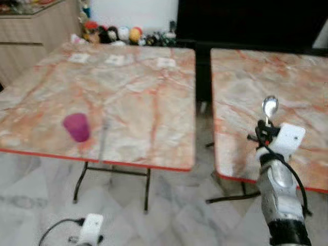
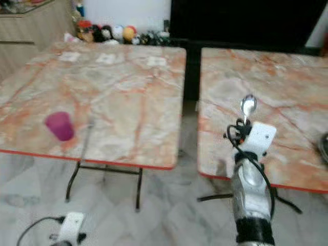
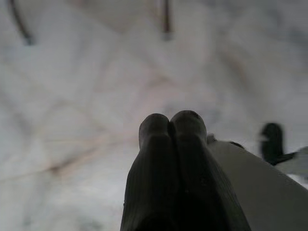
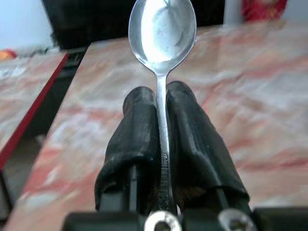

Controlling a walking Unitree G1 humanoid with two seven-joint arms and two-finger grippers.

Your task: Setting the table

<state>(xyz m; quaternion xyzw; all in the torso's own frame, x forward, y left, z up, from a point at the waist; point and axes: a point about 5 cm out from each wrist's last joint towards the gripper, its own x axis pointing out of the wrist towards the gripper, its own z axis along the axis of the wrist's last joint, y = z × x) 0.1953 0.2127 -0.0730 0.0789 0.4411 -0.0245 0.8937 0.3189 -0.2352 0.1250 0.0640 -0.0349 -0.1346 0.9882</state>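
Observation:
My right gripper [image 4: 161,103] is shut on a silver spoon [image 4: 162,33], bowl pointing up and forward. Seen from the head, the spoon [image 1: 269,107] stands over the near left part of the right marble table [image 1: 287,87], with the right gripper [image 1: 264,128] just below its bowl. A pink cup [image 1: 77,126] stands near the front edge of the left marble table [image 1: 133,82]. A thin grey utensil [image 1: 103,138] lies just right of the cup. My left gripper [image 3: 169,126] hangs low over the floor, fingers pressed together and holding nothing.
A gap with dark table legs [image 1: 204,110] separates the two tables. Three white napkins [image 1: 117,59] lie along the left table's far side. Stuffed toys [image 1: 115,34] line the back wall by a wooden cabinet [image 1: 31,25]. A dark screen [image 1: 251,20] stands behind.

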